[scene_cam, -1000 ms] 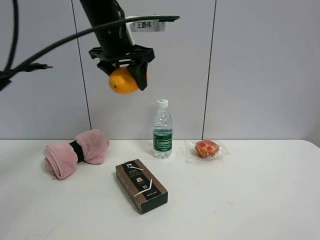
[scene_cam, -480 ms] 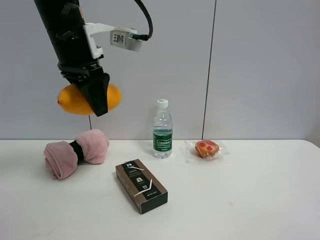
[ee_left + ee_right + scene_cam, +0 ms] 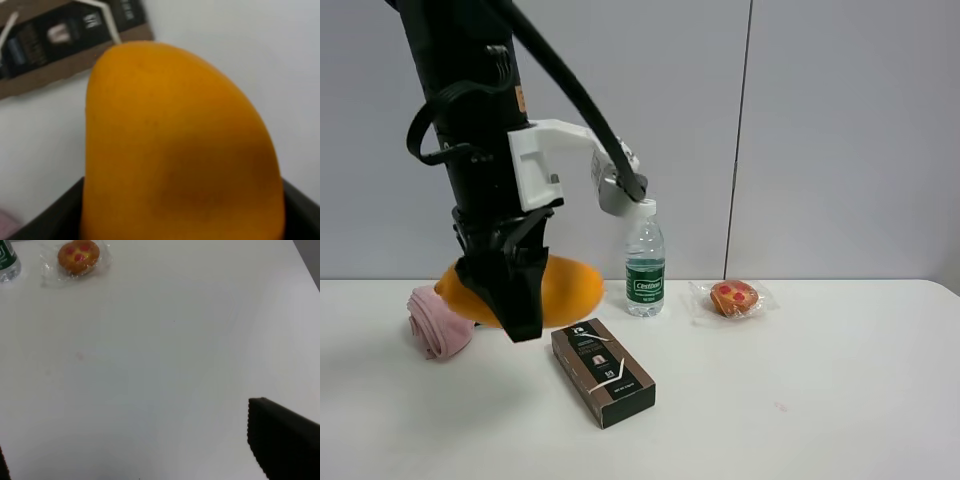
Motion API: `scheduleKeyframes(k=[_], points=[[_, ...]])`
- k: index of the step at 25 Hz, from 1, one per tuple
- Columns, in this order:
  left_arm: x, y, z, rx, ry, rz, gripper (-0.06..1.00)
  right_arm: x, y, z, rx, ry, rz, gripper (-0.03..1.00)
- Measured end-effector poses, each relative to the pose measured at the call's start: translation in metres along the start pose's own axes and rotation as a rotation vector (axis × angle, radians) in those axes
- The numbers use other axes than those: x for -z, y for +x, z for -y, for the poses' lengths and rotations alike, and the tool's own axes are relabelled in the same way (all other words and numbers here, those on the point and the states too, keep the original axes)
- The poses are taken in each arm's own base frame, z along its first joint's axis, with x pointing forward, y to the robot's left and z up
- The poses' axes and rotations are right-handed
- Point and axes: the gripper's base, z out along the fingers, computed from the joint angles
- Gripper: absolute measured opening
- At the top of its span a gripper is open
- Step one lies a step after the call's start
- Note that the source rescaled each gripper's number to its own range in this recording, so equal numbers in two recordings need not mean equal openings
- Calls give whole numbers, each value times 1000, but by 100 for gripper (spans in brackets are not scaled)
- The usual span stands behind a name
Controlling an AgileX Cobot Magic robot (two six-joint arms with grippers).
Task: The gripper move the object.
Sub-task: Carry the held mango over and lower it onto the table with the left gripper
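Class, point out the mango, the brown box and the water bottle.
mango point(image 3: 572, 287), exterior high view, bare right end
brown box point(image 3: 601, 367), exterior high view, top face
water bottle point(image 3: 645, 286), exterior high view, green label

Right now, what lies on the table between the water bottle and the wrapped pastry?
Nothing. Between the water bottle and the wrapped pastry only bare white table shows, in the exterior high view.

Bright, even light; blurry wrist close-up.
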Motion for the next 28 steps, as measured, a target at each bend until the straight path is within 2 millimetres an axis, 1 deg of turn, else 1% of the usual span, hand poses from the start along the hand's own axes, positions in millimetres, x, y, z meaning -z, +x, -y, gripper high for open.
scheduleKeyframes(k=[3,5,8,11,13,15,19,21,26,28], points=[[-12,-4,13,-37,8,-1,16,0,0,0,0,0,0,100],[-21,-3,19,-50,4,4,16,0,0,0,0,0,0,100],[-42,7,26,-83,-4,-14,16,0,0,0,0,0,0,100],[-63,22,32,-153,-14,-43,16,0,0,0,0,0,0,100],[-73,29,33,-145,-15,-29,16,0,0,0,0,0,0,100],[-78,34,29,-73,-32,8,16,0,0,0,0,0,0,100],[-78,44,9,83,-85,66,16,0,0,0,0,0,0,100],[-77,52,-1,140,-97,68,16,0,0,0,0,0,0,100],[-75,76,-23,429,-110,70,16,0,0,0,0,0,0,100],[-74,81,-27,471,-113,66,16,0,0,0,0,0,0,100]])
